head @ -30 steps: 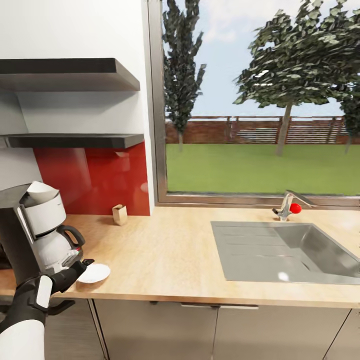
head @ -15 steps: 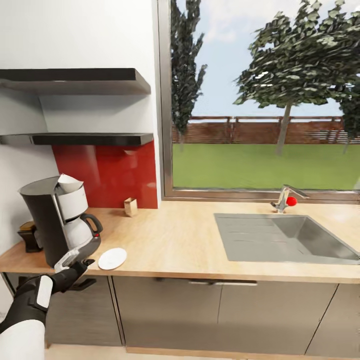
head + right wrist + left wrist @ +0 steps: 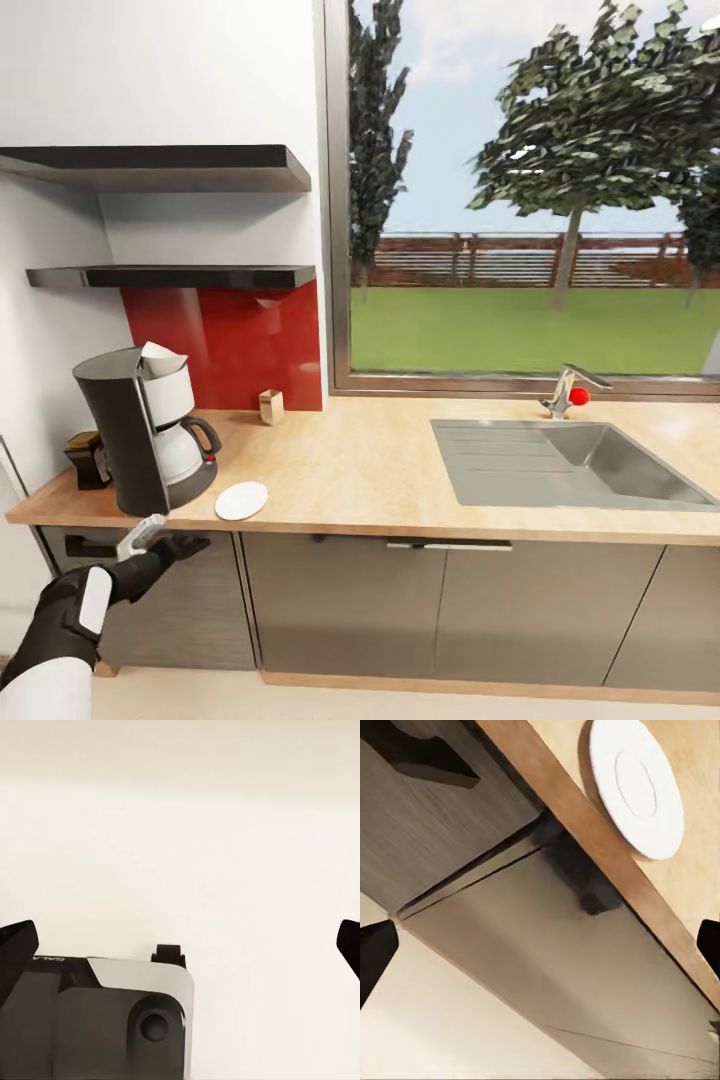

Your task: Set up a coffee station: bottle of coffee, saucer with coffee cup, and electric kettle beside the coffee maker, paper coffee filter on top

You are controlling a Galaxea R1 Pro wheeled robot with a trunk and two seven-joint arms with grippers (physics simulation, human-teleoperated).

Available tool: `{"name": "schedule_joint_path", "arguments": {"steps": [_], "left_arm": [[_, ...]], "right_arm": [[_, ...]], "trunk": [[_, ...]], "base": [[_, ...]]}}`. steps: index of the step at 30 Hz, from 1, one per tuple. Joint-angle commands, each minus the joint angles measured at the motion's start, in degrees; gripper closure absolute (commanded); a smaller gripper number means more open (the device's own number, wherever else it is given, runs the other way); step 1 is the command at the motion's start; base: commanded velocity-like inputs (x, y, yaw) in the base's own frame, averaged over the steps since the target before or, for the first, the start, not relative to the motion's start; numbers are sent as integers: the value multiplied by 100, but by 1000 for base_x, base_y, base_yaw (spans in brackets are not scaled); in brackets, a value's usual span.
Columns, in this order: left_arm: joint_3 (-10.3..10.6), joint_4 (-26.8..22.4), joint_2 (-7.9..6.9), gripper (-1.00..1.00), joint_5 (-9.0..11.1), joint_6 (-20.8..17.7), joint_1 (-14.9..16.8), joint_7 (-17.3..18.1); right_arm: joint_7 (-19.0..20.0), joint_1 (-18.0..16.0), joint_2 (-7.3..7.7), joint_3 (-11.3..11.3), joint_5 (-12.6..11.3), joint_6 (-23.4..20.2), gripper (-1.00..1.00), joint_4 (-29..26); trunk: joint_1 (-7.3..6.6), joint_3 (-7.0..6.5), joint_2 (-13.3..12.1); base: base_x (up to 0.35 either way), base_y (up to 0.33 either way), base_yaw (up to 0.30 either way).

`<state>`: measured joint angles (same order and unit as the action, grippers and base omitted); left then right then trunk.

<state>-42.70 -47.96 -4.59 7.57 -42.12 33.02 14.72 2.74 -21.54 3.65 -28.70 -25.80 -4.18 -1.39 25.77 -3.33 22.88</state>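
Right now the left gripper (image 3: 172, 543) hangs in open air just below and in front of the kitchen countertop (image 3: 400, 480) edge, its dark fingers spread wide and holding nothing. Just above it and slightly inboard, the saucer (image 3: 242, 500) lies flat and bare near the front lip of the slab; in the left wrist view the saucer (image 3: 636, 786) sits close to that wooden edge, with the grey cabinet fronts (image 3: 540, 967) dropping away beneath. Up and a touch outboard of the gripper stands the coffee maker (image 3: 150, 430), the paper coffee filter (image 3: 160, 355) perched on its top. Behind the machine, a small dark object (image 3: 88, 458) is tucked by the wall, too hidden to name. Farther off, a long bare run of counter leads to the sink (image 3: 570, 470). Higher up, the kitchen shelf (image 3: 170, 276) juts from the wall. Over on the right wrist view, two dark fingertips (image 3: 16, 945) stand wide apart, empty, over pale floor.
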Motion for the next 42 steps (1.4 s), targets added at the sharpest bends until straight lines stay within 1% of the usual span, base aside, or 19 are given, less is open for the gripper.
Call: {"name": "schedule_joint_path", "arguments": {"steps": [1, 4, 6, 9, 15, 17, 18, 20, 23, 24, 26, 27, 29, 30, 32, 33, 34, 36, 42], "left_arm": [[-11, 17, 52, -100, 36, -37, -113, 15], [12, 39, 132, -100, 12, -29, -432, 42], [23, 44, 117, -100, 8, -7, -677, 69], [30, 37, 53, -100, -1, 336, -1159, 199], [107, 142, -164, -100, -147, 1961, -2181, 575], [157, 252, -193, -100, -377, 2706, -2504, 623], [164, 287, -196, -100, -443, 2902, -2569, 632], [183, 574, -205, -100, -853, 3927, -2809, 648], [185, 1145, -221, -100, -1644, 4997, -2945, 616], [187, 1227, -222, -100, -1807, 5109, -2955, 606], [190, 1466, -222, -100, -2540, 5374, -2981, 550], [190, 1506, -221, -100, -2739, 5409, -2983, 529], [185, 1654, -212, -100, -3500, 5491, -2991, 406], [183, 1697, -208, -100, -3672, 5503, -2992, 364], [180, 1908, -189, -100, -4236, 5526, -2993, 155], [182, 1971, -183, -100, -4344, 5527, -2994, 91], [184, 2170, -167, -100, -4588, 5529, -2992, -120], [188, 2447, -156, -100, -4760, 5527, -2988, -417], [181, 2975, -179, -100, -4866, 5518, -2986, -1057]], "right_arm": [[10, 1, 4, -48, -56, -30, -100, -7], [8, 1, 4, -48, -50, -30, -100, -8], [8, 1, 4, -48, -50, -30, -100, -7], [4, 1, 3, -49, -49, -30, -100, -3], [-1, 31, 4, -48, -49, -27, -100, -2], [-6, 44, 4, -48, -53, -24, -100, -4], [-7, 48, 4, -48, -53, -23, -100, -5], [-11, 64, 4, -48, -55, -22, -100, -9], [-23, 69, -3, -48, -56, -21, -100, -10], [-24, 70, -2, -48, -56, -21, -100, -10], [-26, 72, 6, -43, -56, -21, -100, -7], [-27, 76, 11, -42, -58, -21, -100, -6], [-28, 101, 32, -37, -64, -18, -100, -5], [-28, 111, 35, -36, -66, -17, -100, -6], [-28, 156, 39, -37, -76, -14, -100, -9], [-28, 164, 36, -38, -77, -10, -100, -9], [-28, 179, 27, -35, -80, 26, -100, -10], [-28, 192, 14, -35, -84, 113, -100, -10], [-20, 204, 5, -37, -85, 240, -100, -10]], "trunk": [[2, 2, 4], [2, 2, 4], [2, 2, 4], [2, 2, 4], [2, 2, 4], [2, 2, 4], [2, 2, 4], [2, 2, 4], [2, 2, 4], [2, 2, 4], [2, 2, 4], [2, 2, 4], [2, 2, 4], [2, 2, 4], [2, 2, 4], [2, 2, 4], [2, 2, 4], [2, 2, 4], [2, 2, 4]], "base": [[-8, 3, 0], [-4, 2, 0], [-2, 1, 0], [0, 0, 0], [0, 0, 0], [0, 0, 0], [0, 0, 0], [0, 0, 0], [0, 0, 0], [0, 0, 0], [0, 0, 0], [0, 0, 0], [0, 0, 0], [0, 0, 0], [0, 0, 0], [0, 0, 0], [0, 0, 0], [0, 0, 0], [0, 0, 0]]}}
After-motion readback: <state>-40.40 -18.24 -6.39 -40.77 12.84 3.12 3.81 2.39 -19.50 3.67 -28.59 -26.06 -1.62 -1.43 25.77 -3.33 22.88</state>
